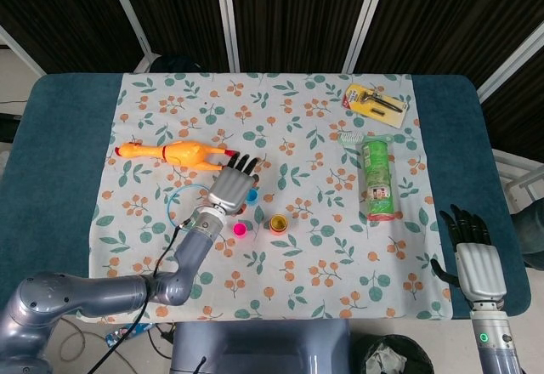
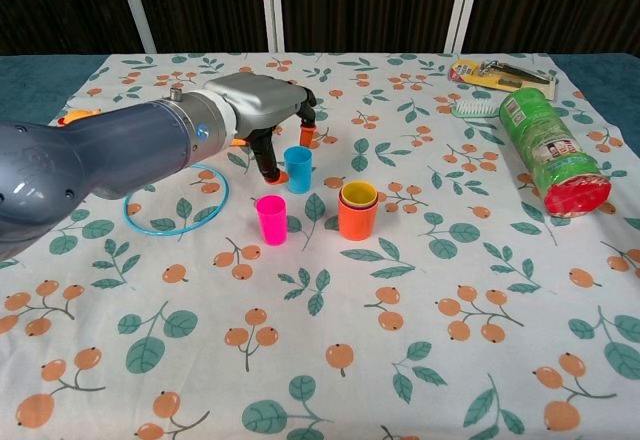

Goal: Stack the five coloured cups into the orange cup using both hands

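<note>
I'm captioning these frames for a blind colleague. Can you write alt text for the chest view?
The left hand hovers with fingers spread around a blue cup on a floral cloth. Nearby stand a pink cup and an orange cup with a yellow cup nested inside.

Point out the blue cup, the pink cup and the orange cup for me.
blue cup (image 2: 297,169): chest view, on its side wall.
pink cup (image 2: 271,221): chest view, on its side wall.
orange cup (image 2: 356,222): chest view, on its front wall, below the yellow rim inside.
</note>
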Available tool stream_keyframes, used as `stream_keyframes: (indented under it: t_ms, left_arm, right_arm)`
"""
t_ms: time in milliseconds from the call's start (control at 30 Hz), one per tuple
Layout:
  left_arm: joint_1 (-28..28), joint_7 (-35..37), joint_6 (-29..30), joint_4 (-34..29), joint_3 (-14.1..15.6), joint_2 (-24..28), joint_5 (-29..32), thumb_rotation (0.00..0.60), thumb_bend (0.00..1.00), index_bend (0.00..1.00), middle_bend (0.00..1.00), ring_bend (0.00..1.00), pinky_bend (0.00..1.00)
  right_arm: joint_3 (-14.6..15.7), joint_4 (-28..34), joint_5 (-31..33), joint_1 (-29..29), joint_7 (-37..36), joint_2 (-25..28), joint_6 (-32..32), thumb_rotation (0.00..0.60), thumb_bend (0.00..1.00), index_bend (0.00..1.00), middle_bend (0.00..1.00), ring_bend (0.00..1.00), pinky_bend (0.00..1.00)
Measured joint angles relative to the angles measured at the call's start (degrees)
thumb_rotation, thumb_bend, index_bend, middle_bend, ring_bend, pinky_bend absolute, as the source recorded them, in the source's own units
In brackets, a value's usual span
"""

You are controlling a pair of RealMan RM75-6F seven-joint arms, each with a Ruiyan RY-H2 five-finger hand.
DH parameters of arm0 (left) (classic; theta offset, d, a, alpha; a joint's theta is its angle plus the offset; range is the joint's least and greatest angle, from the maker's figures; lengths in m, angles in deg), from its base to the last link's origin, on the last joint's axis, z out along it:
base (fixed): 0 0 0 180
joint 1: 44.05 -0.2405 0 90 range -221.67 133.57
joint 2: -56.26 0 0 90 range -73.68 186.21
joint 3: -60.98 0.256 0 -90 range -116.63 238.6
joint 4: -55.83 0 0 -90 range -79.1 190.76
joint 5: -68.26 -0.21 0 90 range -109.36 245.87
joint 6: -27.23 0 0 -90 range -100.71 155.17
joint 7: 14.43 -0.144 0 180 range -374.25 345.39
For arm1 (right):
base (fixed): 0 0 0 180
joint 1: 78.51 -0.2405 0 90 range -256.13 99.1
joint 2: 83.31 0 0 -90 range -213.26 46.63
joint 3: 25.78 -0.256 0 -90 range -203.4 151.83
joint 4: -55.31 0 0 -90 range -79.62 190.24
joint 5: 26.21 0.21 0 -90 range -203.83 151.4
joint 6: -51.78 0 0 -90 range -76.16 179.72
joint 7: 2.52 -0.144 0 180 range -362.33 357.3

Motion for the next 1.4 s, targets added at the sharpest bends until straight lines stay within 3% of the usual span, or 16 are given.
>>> stream_keyframes:
  t_ms: [900, 1133, 1400]
  left_arm:
    - [0.77, -0.87, 1.37, -1.26, -0.18, -0.16, -0.96, 0.6, 0.32, 0.5, 0.08, 0.0, 0.0]
    - [0.53, 0.02, 3.18, -7.53, -1.28, 2.71, -3.24, 0.6, 0.32, 0.5, 0.08, 0.0, 0.0]
    - [-0.47, 2.34, 3.87, -18.93, -2.15, 8.43, -6.04, 0.6, 0.32, 0.5, 0.08, 0.0, 0.0]
  right_arm:
    - [-1.85, -0.41, 0.23, 0.92, 0.5, -0.61, -0.59, 0.6, 0.34, 0.12, 0.0, 0.0, 0.08]
    - [-2.16, -0.29, 0.19, 1.14, 0.48, -0.57, -0.66, 0.6, 0.34, 0.12, 0.0, 0.0, 0.08]
    - [-2.27, -0.21, 0.04, 1.28, 0.85, -0.68, -1.0, 0.6, 0.34, 0.12, 0.0, 0.0, 0.08]
